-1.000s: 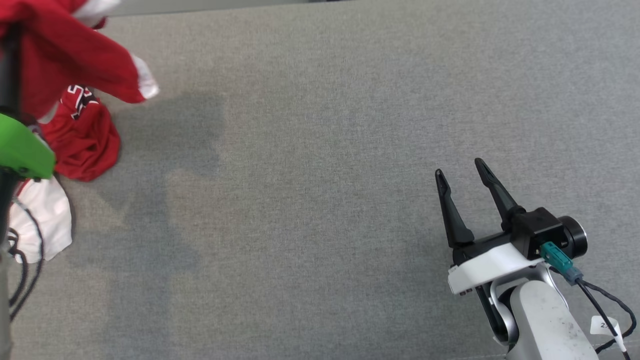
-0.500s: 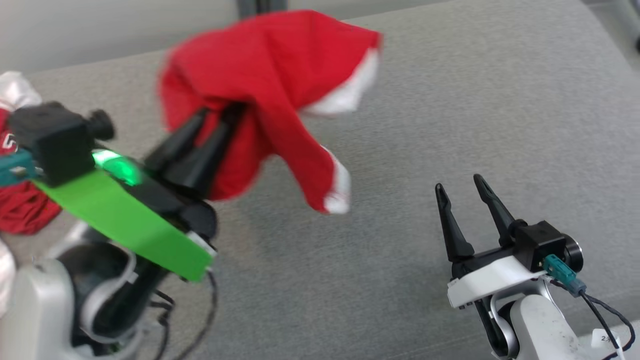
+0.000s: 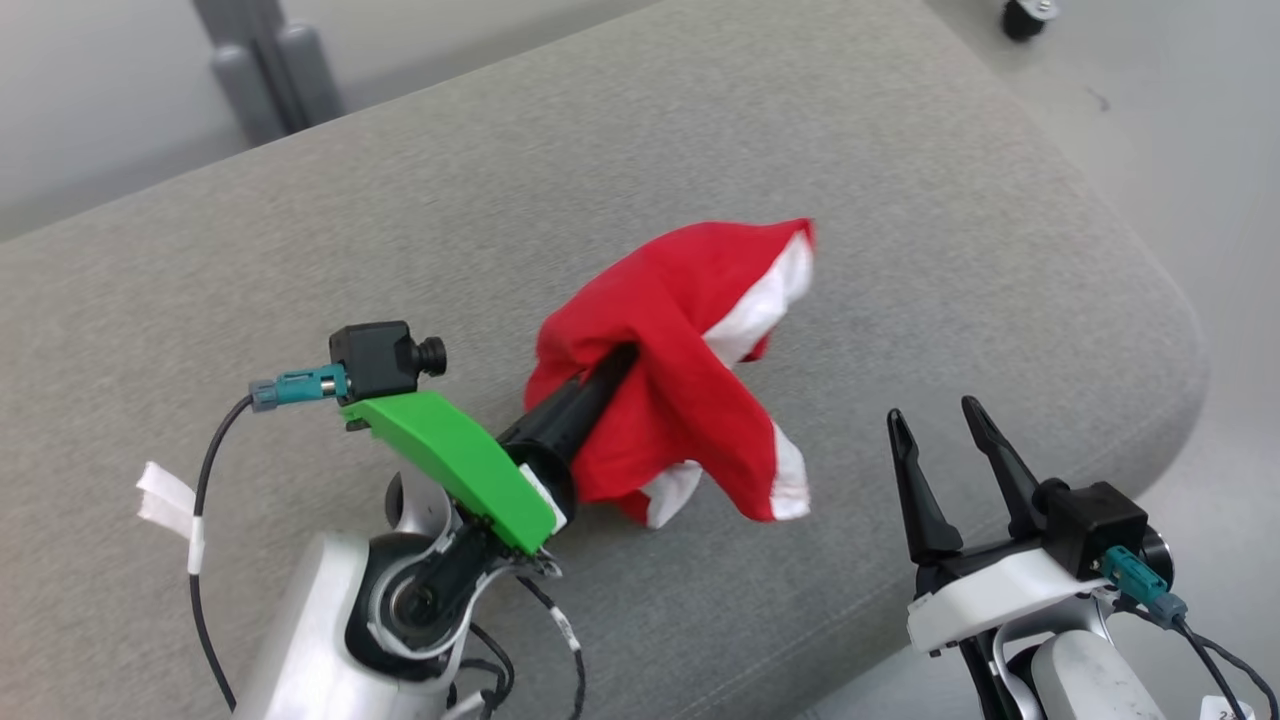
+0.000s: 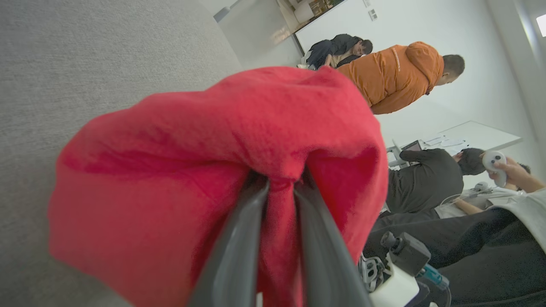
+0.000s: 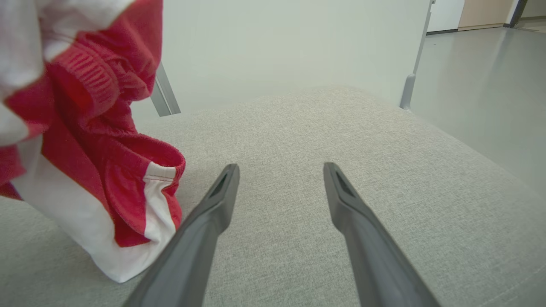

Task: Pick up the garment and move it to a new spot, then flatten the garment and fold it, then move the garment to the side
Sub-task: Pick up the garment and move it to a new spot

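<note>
The left gripper [image 3: 615, 365], pinching the red garment [image 3: 680, 320], has swung it down from mid-air, and its hem now touches the cushion [image 3: 500, 200]. Relocation looks nearly done. The right gripper [image 3: 930, 410] waits spread.

Red garment [image 3: 670, 400] with white panels, grey cloth surface [image 3: 300, 260]
</note>
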Controlling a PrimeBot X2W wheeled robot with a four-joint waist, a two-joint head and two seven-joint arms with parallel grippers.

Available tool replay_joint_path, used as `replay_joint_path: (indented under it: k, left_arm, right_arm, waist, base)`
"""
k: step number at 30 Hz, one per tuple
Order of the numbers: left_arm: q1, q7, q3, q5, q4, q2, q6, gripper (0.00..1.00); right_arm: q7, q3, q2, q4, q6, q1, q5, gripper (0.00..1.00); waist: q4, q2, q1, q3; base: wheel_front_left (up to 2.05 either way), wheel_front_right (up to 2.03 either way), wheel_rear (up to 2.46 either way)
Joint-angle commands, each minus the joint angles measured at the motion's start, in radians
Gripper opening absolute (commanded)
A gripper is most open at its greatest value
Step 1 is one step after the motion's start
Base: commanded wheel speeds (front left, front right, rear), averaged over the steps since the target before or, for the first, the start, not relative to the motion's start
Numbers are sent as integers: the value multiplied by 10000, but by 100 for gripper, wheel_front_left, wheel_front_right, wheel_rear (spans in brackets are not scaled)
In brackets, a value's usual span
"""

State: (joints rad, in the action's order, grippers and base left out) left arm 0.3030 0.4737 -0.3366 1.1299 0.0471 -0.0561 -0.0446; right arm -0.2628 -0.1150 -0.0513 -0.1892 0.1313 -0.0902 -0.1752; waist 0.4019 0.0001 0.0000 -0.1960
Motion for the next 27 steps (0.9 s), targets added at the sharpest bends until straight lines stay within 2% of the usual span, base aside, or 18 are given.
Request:
replay_joint_path:
  k: [1,8,9,10,11,15,20,24,27]
  left_arm:
    - [399,-271,63,-125,-501,-22,26,0]
    - [1716,-2118,389,-1412,-4319,-108,82,1]
    - [1876,-2418,457,-1581,-4732,-116,110,23]
    - [2066,-2745,454,-1824,-5222,-128,144,79]
    - [2188,-2944,392,-1942,-5588,-116,97,100]
    - [2704,-3734,131,-2489,-6889,-88,-85,100]
    - [3174,-5400,-477,-3816,-7755,-287,8,100]
    - [3079,-6793,-897,-4652,-7669,-411,-67,100]
    - [2604,-7279,-859,-5067,-7118,-530,63,100]
  right_arm:
    - [-32,-38,11,5,-10,115,-58,100]
    - [-32,-59,10,-12,-10,139,-65,100]
    - [-32,-71,11,-18,-10,111,-36,100]
    - [-32,-78,11,-19,-10,72,-11,100]
    - [-32,-69,10,-16,-10,47,17,100]
    - [-32,-100,9,-75,-10,-18,99,100]
    - [-32,-65,9,-30,-10,-131,273,100]
    - [-32,69,3,46,-10,-59,459,100]
    - [-32,244,1,126,-10,53,686,100]
  waist:
    - [791,-1,0,50]
    - [891,-1,0,-76]
    - [870,-1,0,-92]
    - [833,-1,0,-106]
    - [788,-1,0,-110]
    - [544,-1,0,-81]
    - [165,-1,0,15]
    - [-189,-1,0,156]
    - [-545,-1,0,289]
  base:
    - [0,0,0]
    - [0,0,0]
    - [0,0,0]
    - [0,0,0]
    - [0,0,0]
    - [0,0,0]
    - [0,0,0]
    - [0,0,0]
    - [0,0,0]
